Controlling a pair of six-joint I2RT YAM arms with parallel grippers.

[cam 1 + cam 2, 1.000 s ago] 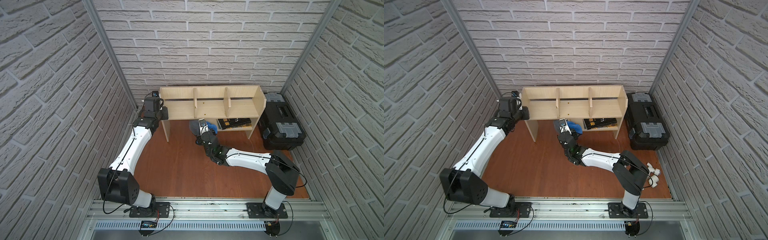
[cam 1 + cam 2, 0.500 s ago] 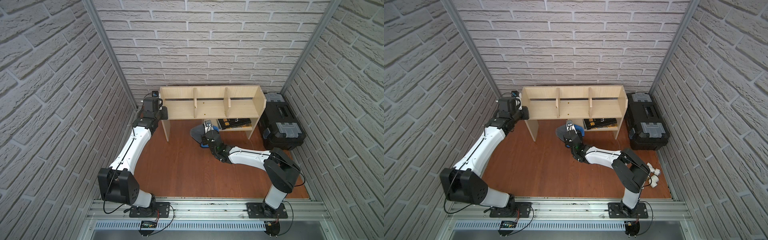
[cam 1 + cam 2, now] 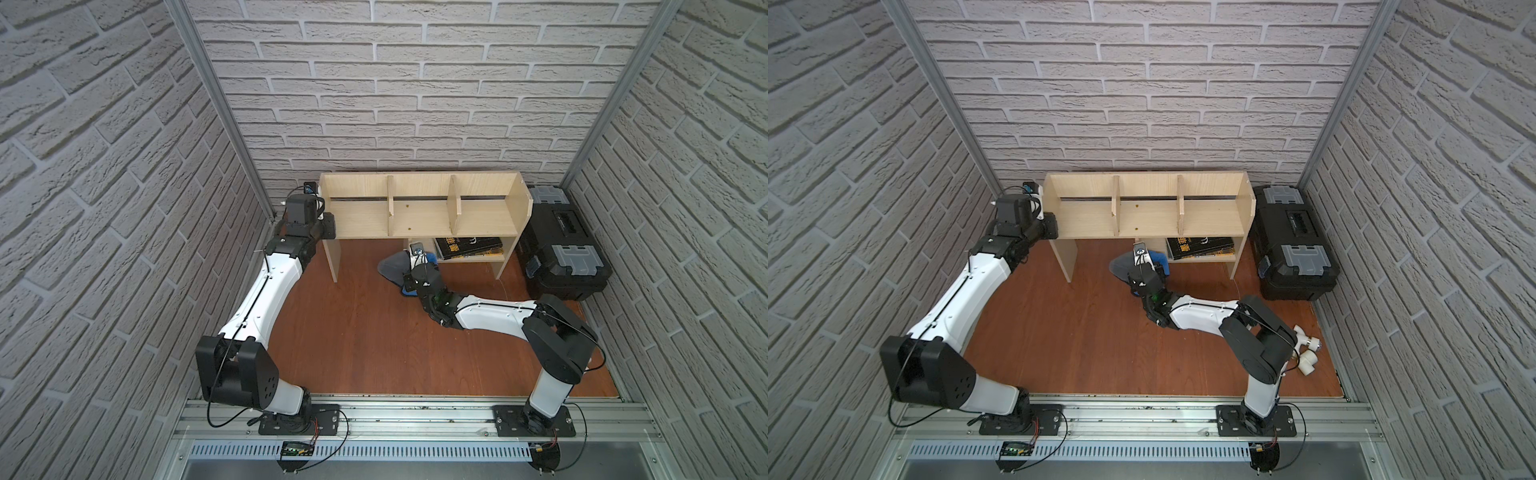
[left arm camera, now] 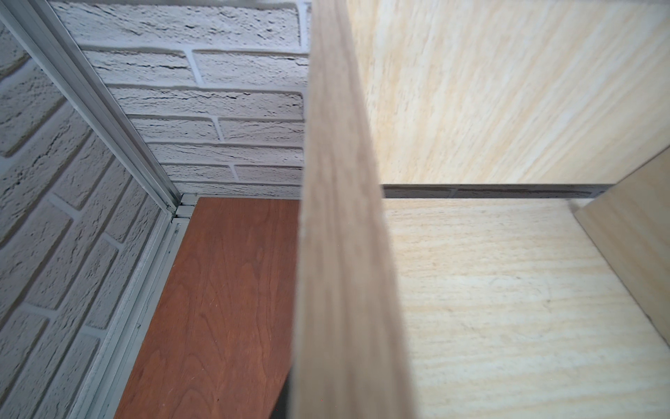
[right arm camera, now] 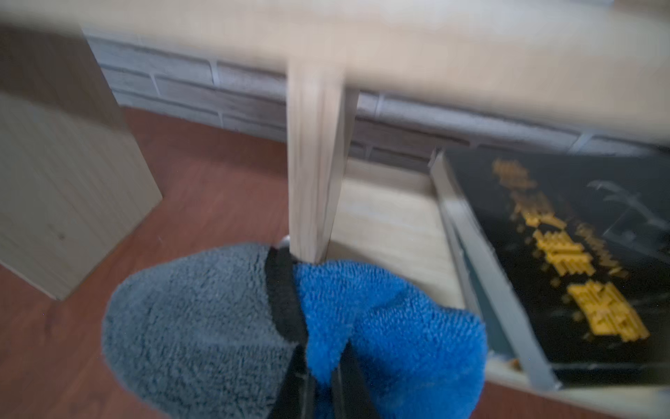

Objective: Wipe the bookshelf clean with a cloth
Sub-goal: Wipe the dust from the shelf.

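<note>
Two arms of like build: left arm (image 3: 274, 299) and right arm (image 3: 492, 311), glossy white shells between bulky black joint housings (image 3: 235, 374), the shoulder block dotted with small round holes. Thin black cable (image 3: 257, 295) along the white link, looser loops down by the bases. Flat black base plates (image 3: 507, 422), screwed onto a silver rail (image 3: 415, 415). Small green light (image 3: 1156, 296) at the right wrist. Boxy black wrist module (image 3: 301, 208) on the left. Right tool (image 5: 324, 347) with two narrow black fingers (image 5: 350, 377).
</note>
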